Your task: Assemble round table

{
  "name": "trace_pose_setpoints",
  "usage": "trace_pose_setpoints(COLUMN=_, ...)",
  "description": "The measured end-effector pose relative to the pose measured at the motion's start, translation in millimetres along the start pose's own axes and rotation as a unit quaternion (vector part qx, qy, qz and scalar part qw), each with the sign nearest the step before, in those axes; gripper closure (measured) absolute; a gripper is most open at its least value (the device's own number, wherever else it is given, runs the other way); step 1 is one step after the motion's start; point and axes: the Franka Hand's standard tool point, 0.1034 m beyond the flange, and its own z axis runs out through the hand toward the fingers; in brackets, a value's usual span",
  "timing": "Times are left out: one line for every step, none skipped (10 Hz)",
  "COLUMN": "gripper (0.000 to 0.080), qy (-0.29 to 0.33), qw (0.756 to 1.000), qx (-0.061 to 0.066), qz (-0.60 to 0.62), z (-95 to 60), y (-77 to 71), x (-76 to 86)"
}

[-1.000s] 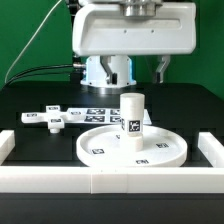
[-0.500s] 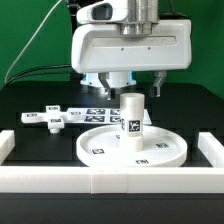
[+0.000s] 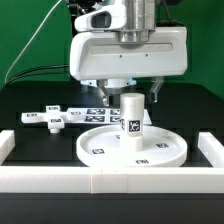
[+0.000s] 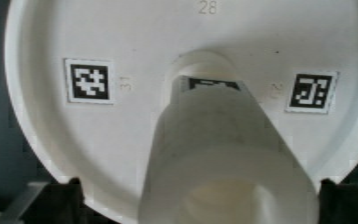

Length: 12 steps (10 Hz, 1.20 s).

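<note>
Gripper (image 3: 131,90) state? — Ana
Jaws wide apart, nothing gripped between the pads. It hovers straight above the leg (image 3: 133,118), one finger to each side of the leg's top, with no contact that either view shows. — Raj
Where does the round table sit? — Ana
The disc (image 3: 172,152) lies flat by the tabletop's (image 3: 30,95) near edge, just beside the white rail (image 3: 110,180). The leg stands upright at the disc's centre. The cross-shaped piece (image 3: 52,118) lies loose, apart from the disc, toward the tabletop's edge on the exterior view's left. The marker board (image 3: 97,110) lies behind the disc. — Raj
Why that hover? — Ana
Judgement: the wide jaws straddle the leg's axis so a straight descent puts both pads on the cylinder wall. The wrist view backs it: leg (image 4: 220,150) centred between the two dark fingertips (image 4: 43,195), disc (image 4: 123,50) behind it. — Raj
Why the disc at the rail? — Ana
Likely a backstop: the rail stops the disc sliding while the leg gets turned. Whether the leg is fully seated cannot be told from either view. — Raj
Risk? — Ana
An off-centre squeeze could tip the leg or drag the disc. The cross-shaped piece probably goes on later, so it sits out of the arm's path. — Raj
</note>
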Motion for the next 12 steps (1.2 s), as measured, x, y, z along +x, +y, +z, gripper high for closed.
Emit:
trace_pose_setpoints(gripper=0.0253, qy=0.001, qw=1.0, qx=0.0, qz=-0.007, z=0.6, y=-0.7, x=-0.3)
trace_pose_setpoints(gripper=0.0388, qy=0.002, qw=1.0, qx=0.0, qz=-0.015, z=0.8, y=-0.2, x=-0.4)
trace_pose_setpoints(gripper=0.0388, qy=0.002, qw=1.0, qx=0.0, qz=-0.011, z=0.6, y=-0.7, x=-0.1)
trace_pose_setpoints(gripper=0.0392, qy=0.002, qw=1.0, qx=0.0, qz=-0.008, z=0.6, y=-0.8, x=0.0)
trace_pose_setpoints(gripper=0.0392, qy=0.002, qw=1.0, qx=0.0, qz=-0.012, z=0.6, y=-0.8, x=0.0)
trace_pose_setpoints(gripper=0.0392, qy=0.003, qw=1.0, qx=0.001, qz=0.005, z=0.6, y=-1.3, x=0.1)
trace_pose_setpoints(gripper=0.0392, qy=0.003, qw=0.999, qx=0.005, qz=0.035, z=0.7, y=-2.6, x=0.4)
trace_pose_setpoints(gripper=0.0392, qy=0.004, qw=0.997, qx=0.01, qz=0.081, z=0.9, y=-4.9, x=1.1)
trace_pose_setpoints(gripper=0.0392, qy=0.005, qw=0.988, qx=0.018, qz=0.151, z=1.5, y=-8.8, x=3.4)
trace_pose_setpoints(gripper=0.0392, qy=0.006, qw=0.977, qx=0.026, qz=0.212, z=1.8, y=-10.6, x=4.9)
trace_pose_setpoints(gripper=0.0392, qy=0.006, qw=0.962, qx=0.032, qz=0.27, z=2.2, y=-11.8, x=5.1)
trace_pose_setpoints(gripper=0.0392, qy=0.005, qw=0.944, qx=0.037, qz=0.327, z=2.5, y=-13.9, x=5.2)
